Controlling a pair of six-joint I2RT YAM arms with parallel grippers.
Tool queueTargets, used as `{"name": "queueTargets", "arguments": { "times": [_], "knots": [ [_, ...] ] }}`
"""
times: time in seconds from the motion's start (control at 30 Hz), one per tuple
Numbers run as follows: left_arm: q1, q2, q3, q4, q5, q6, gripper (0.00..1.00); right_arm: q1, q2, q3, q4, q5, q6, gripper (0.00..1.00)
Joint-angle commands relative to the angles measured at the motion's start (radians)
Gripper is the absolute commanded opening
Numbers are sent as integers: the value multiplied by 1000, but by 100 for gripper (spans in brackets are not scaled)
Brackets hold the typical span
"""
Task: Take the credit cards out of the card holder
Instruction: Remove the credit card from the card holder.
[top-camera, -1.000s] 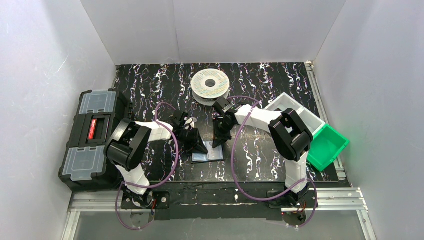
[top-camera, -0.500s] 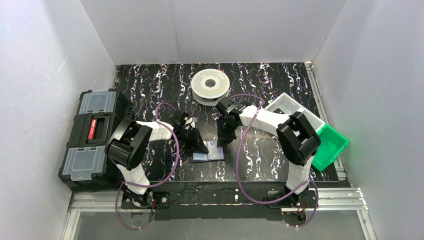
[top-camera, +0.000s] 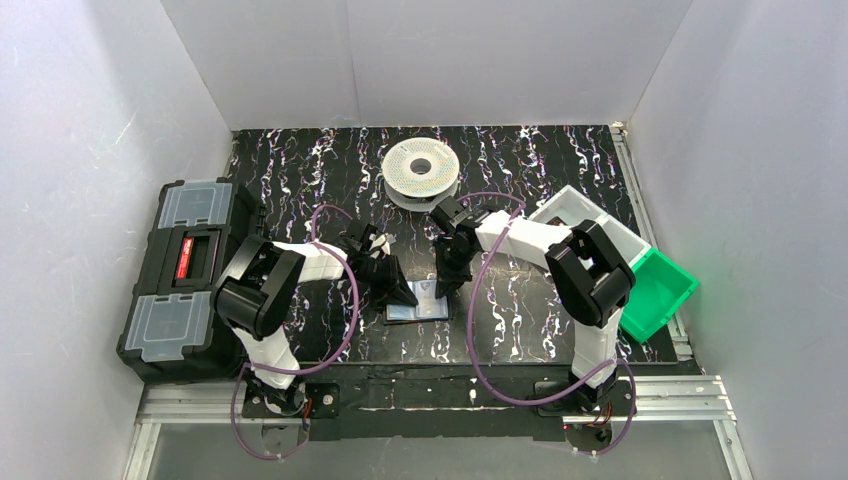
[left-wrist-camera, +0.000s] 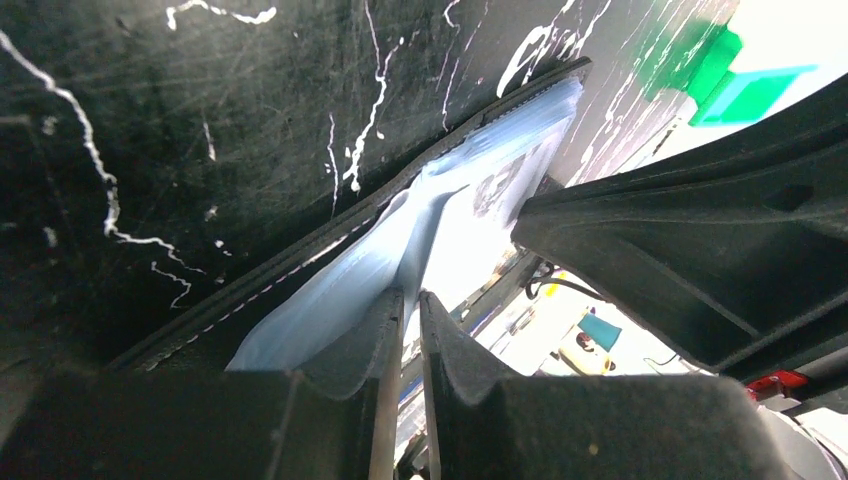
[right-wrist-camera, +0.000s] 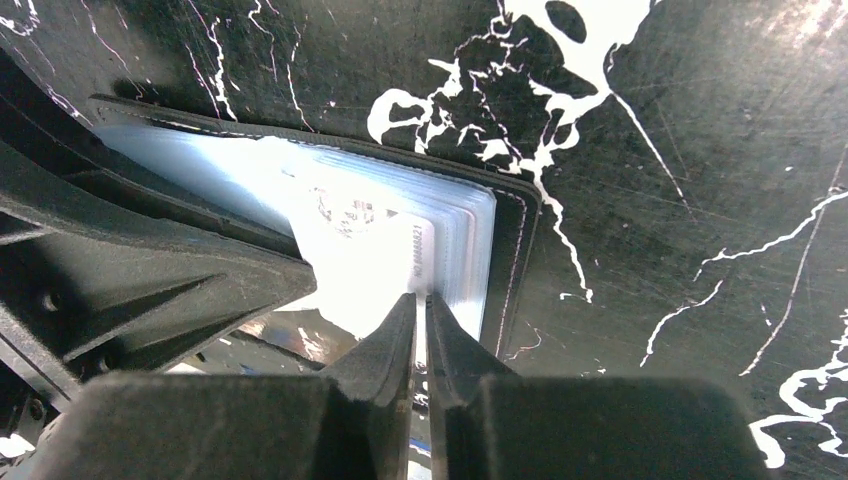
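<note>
The card holder lies open on the black marbled mat between the two arms, bluish-grey inside. My left gripper is down on its left half. In the left wrist view the left gripper is shut on a bluish clear sleeve lifted from the black stitched cover. My right gripper is at the right half. In the right wrist view the right gripper pinches the edge of a pale credit card with printed digits, standing out of the stacked sleeves inside the black rim.
A white filament spool lies behind the holder. A big black toolbox stands at the left edge. A white bin and a green bin sit at the right.
The right gripper shifted slightly towards the holder's right side, opened a little and closed again on the card edge. The left gripper stayed put.
</note>
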Motion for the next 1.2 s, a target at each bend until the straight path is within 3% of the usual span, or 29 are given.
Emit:
{"name": "queueTargets", "arguments": {
  "times": [0.0, 0.47, 0.63, 0.93, 1.17],
  "knots": [
    [-6, 17, 4, 11, 23, -2, 11, 6, 25, 30, 1, -6, -4, 14],
    [-6, 22, -4, 80, 54, -37, 10, 18, 63, 66, -9, -17, -8, 14],
    [-6, 5, 0, 70, 51, -36, 0, 18, 65, 61, -11, -15, -8, 14],
    [13, -71, 34, -145, -60, 71, 0, -3, 59, 29, -3, -18, 0, 13],
    [45, -118, 24, -206, -86, 116, 0, -23, 49, -3, 14, -34, 6, 13]
  ]
}}
